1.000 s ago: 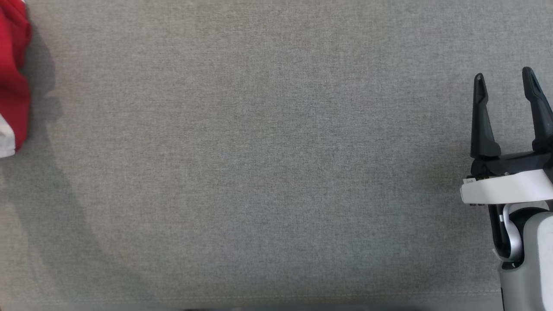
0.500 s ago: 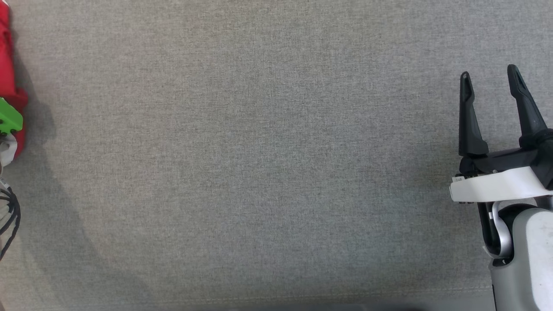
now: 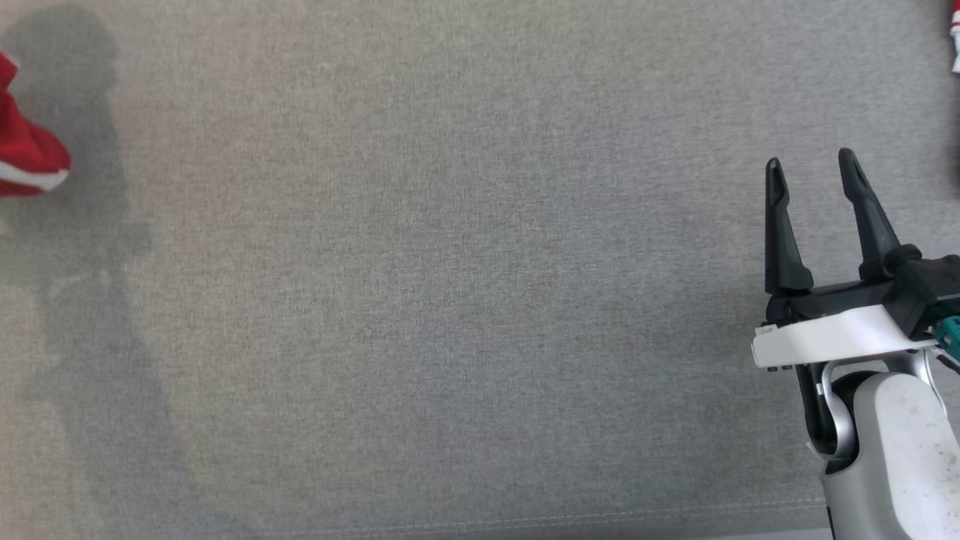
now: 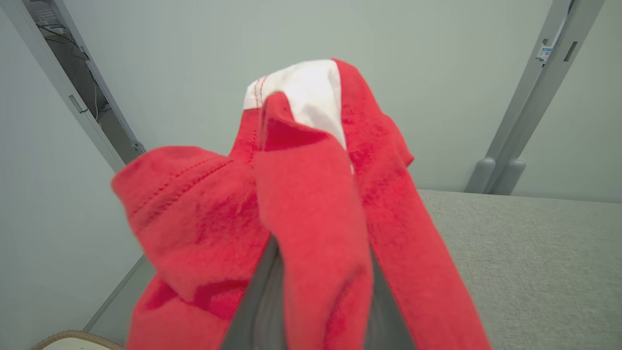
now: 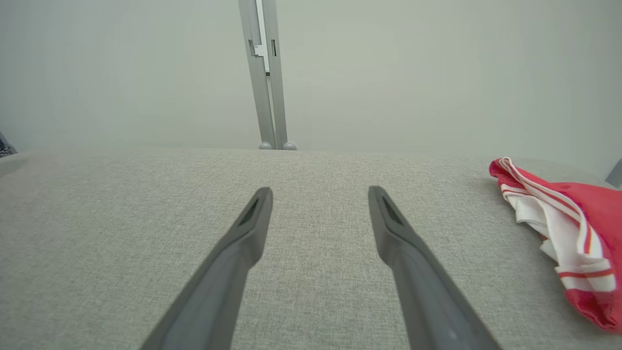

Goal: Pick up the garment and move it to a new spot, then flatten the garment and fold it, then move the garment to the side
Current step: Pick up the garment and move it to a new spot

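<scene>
The red garment with a white patch is bunched and draped over my left gripper, which is shut on it; only the grey bases of the fingers show under the cloth. In the head view a red lump of the garment with a white stripe hangs at the far left edge, casting a shadow on the grey fabric surface. My right gripper stands open over bare fabric at the right, and its fingers hold nothing.
A second red and white striped cloth lies folded on the surface to the right of my right gripper; a sliver of this cloth shows at the head view's top right. A pale wall with a metal post stands behind.
The head camera has shifted, so the right gripper sits further left and lower in the picture. The red cloth at the left edge has risen; the green part and cables have left the view.
</scene>
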